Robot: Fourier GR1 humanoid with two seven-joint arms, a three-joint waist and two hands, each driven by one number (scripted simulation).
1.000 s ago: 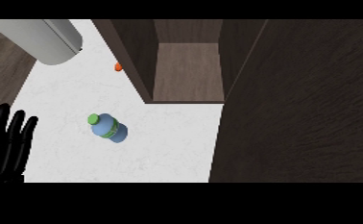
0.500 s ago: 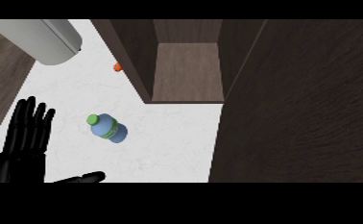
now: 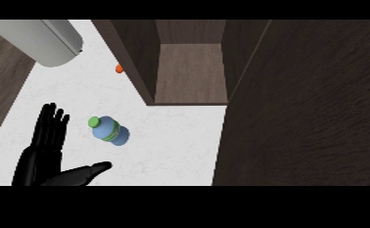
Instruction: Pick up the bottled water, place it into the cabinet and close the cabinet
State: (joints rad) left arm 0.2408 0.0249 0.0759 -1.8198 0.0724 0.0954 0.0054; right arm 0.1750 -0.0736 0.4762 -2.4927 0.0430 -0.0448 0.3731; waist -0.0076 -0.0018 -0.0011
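The bottled water (image 3: 110,130), blue with a green cap, stands on the white counter (image 3: 173,144) with its cap on top. My left hand (image 3: 45,159) is at the lower left, open, fingers straight up and thumb stretched to the right just below the bottle. It stands beside the bottle without touching it. The cabinet (image 3: 189,73) stands open at the back, showing a bare wooden shelf. Its dark door (image 3: 296,109) is swung out along the right side. My right hand does not show.
A grey rounded appliance (image 3: 47,38) sits at the upper left. A small orange object (image 3: 119,68) lies by the cabinet's left wall. Dark wood borders the counter at the far left.
My left hand has come up and to the right from the left edge, closer to the bottle, with its thumb now spread out. The bottle has not moved.
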